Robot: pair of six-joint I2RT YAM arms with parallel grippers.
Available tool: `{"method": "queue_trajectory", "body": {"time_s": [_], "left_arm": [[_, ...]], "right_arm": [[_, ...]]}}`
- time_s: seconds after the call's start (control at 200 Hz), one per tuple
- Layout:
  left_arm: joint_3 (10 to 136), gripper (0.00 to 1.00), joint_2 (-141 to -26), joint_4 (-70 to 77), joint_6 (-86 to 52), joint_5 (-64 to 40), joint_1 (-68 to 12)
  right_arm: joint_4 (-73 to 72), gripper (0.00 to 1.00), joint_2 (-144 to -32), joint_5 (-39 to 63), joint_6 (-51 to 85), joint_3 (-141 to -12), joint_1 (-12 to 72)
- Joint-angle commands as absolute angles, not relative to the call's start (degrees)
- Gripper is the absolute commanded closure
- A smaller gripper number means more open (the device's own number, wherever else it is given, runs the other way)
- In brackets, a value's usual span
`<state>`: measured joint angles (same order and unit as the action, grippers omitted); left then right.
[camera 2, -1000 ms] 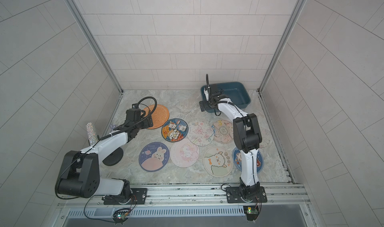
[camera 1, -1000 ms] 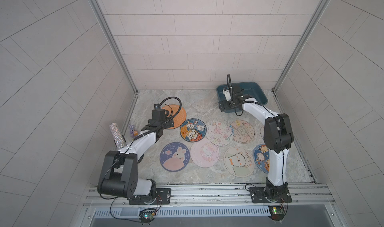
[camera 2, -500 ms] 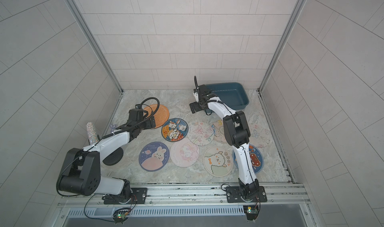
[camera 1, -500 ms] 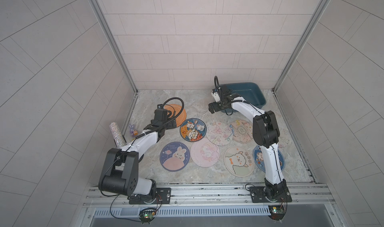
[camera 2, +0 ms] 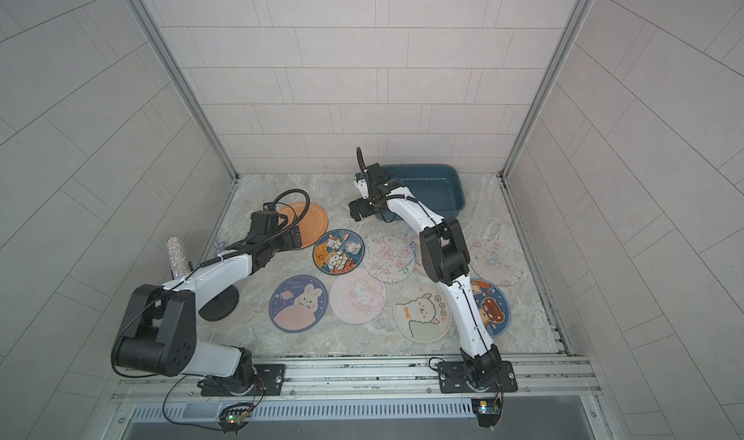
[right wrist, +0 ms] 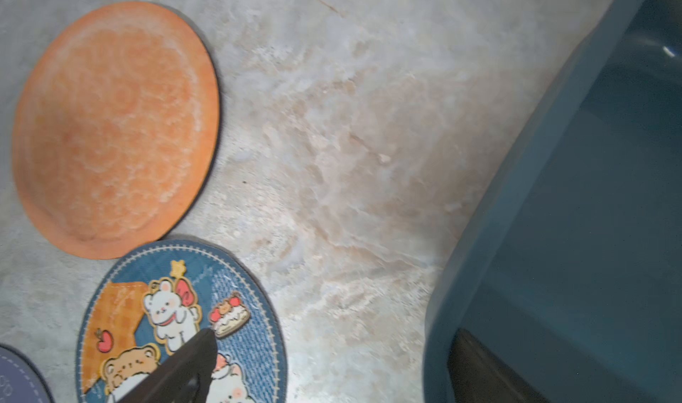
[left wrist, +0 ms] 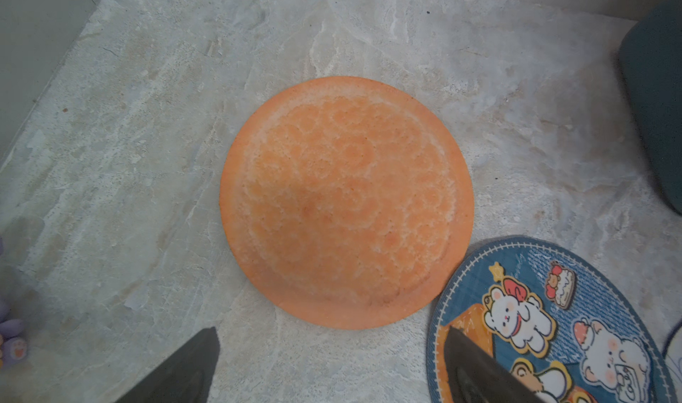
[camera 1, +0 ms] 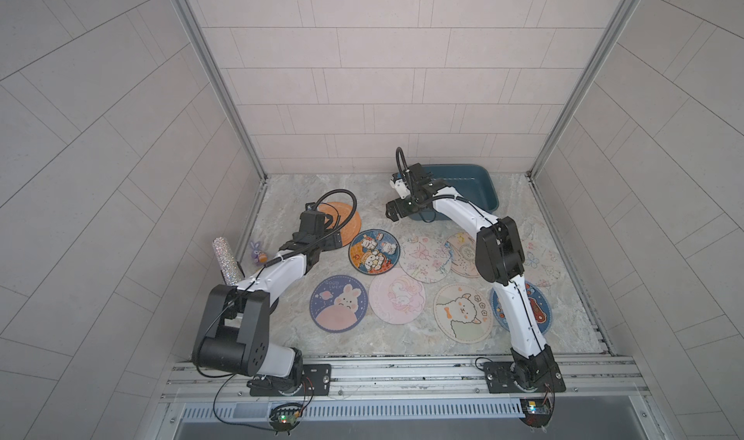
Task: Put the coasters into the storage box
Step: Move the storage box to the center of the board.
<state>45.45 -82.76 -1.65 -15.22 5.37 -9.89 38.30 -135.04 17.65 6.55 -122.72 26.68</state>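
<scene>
The coasters (camera 1: 339, 304) were thin, flat discs on a marbled grey-beige table (camera 1: 374, 200). All that showed lay outside the box (camera 1: 493, 198), a shallow teal plastic tray with rounded corners and smooth flared walls, at the upper right of the table in both top views. The orange coaster (left wrist: 345, 213) was plain, with a pebbly pattern of small rings inside a smooth rim. Just beside it, the bear coaster (left wrist: 553, 327) was denim-blue with a white stitched border and cartoon bears. The others, in pastel or navy prints, were spread across the lower middle and right of the table, some overlapping.

The left gripper (left wrist: 332, 331) had its dark jaws spread wide and empty. In the left wrist view the orange coaster filled the centre of the frame just above the gap between them, its lower rim level with their tips. One jaw showed in front of the bear coaster at lower right.

The right gripper (right wrist: 334, 333) was likewise agape and empty. In the right wrist view bare table lay between its jaws, with the bear coaster behind one at lower left and the box behind the other at lower right.
</scene>
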Motion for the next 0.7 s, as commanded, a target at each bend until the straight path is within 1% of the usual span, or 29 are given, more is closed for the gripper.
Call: {"method": "queue_trajectory", "body": {"time_s": [0.0,0.115,0.21,0.37,0.505,0.695], "left_arm": [[47.02,0.0,-83.19,-3.0,-15.38,5.63,-10.11],[47.54,0.0,-83.1,-3.96,-15.3,5.58,-10.11],[47.77,0.0,-83.12,-4.11,-15.29,5.45,-10.12],[47.99,0.0,-82.81,-4.23,-15.29,4.93,-10.27],[48.01,0.0,-82.5,-4.17,-15.29,4.67,-10.25],[48.01,0.0,-82.22,-3.7,-15.12,4.03,-10.27]], "right_arm": [[43.28,0.01,-135.07,17.92,6.33,-126.04,27.99],[43.97,0.01,-131.77,12.38,6.84,-124.9,26.85],[44.12,0.01,-129.3,10.53,7.76,-123.63,23.9],[44.19,0.01,-126.09,6.97,7.74,-120.89,16.09],[45.15,0.04,-125.53,5.98,7.82,-120.23,8.17],[44.74,0.05,-126.11,-1.36,6.36,-120.14,0.52]]}}
